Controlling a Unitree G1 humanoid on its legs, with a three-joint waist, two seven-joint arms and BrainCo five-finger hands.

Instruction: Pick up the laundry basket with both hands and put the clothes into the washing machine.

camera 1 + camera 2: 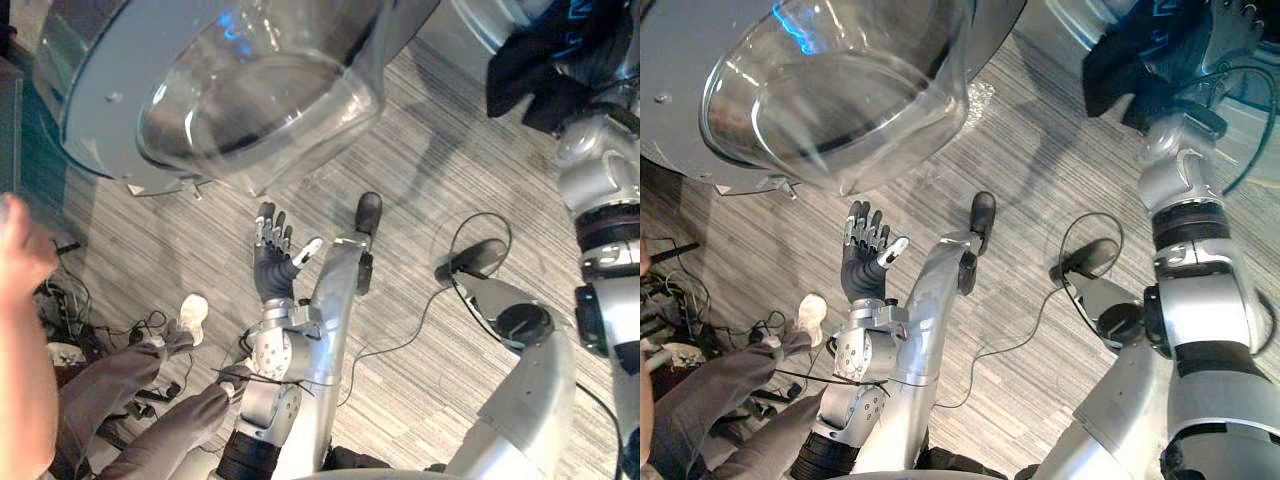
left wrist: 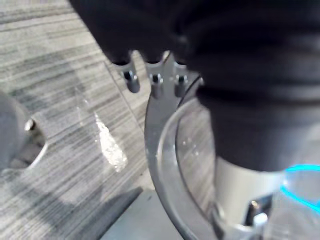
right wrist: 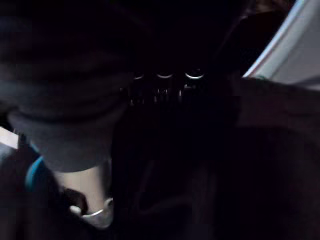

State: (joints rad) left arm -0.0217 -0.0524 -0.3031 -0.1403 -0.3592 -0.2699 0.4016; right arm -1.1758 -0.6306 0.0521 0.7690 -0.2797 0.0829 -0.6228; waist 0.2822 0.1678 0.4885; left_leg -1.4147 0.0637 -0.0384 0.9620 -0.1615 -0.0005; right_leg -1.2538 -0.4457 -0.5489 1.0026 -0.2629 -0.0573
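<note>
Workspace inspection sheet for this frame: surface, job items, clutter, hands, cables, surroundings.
Surface: grey striped floor, no table in use.
Job's things: washing machine with its glass door swung open; dark clothes bunched at the machine's opening.
Clutter: a white object among the cables on the floor.
Hands: left hand open, fingers straight, holding nothing, below the door. Right hand raised to the opening, among the dark clothes; grip cannot be judged.
Cables: tangle of black cables on the floor beside the person.
Surroundings: person close on the robot's left, arm, grey trouser legs, white shoe.
</note>
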